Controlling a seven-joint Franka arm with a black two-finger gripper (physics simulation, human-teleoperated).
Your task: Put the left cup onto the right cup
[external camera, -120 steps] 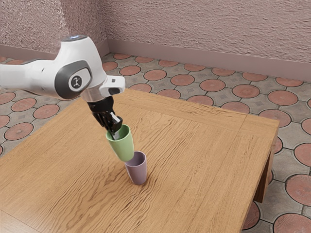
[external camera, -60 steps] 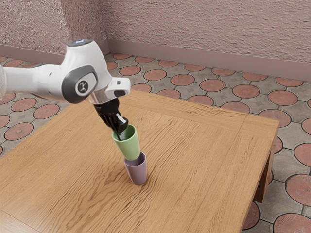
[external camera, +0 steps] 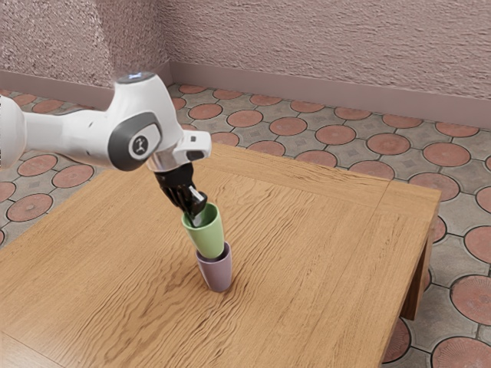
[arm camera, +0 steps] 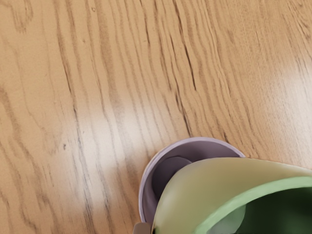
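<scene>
Green cup [external camera: 207,232] is tilting, open mouth leaning up toward the exterior view's left, with its base end dipping into the mouth of the purple cup [external camera: 216,274]. It is not sitting straight or fully nested; how deep the base is going in is hard to tell. Purple cup is standing upright on the table [external camera: 330,245], roughly mid-table, nearer the front edge than the back.

Gripper [external camera: 195,211] is clamping the green cup's rim on its upper side, one black finger reaching inside the mouth and the other pressing the outer wall, so the fingers are closing on the cup wall from both sides. The white arm [external camera: 92,138] is coming in from the exterior view's left and angling down to the cup.

In the wrist view the green cup [arm camera: 219,187] is showing large and close under the hand, its wall overlapping most of the purple cup [arm camera: 168,170]. Part of the purple rim and inner floor is showing beside it, uncovered. Wood-grain table [arm camera: 97,73] is lying all around the two cups.

Tiled floor [external camera: 345,138] and rough pink wall [external camera: 307,38] are running behind the table.
</scene>
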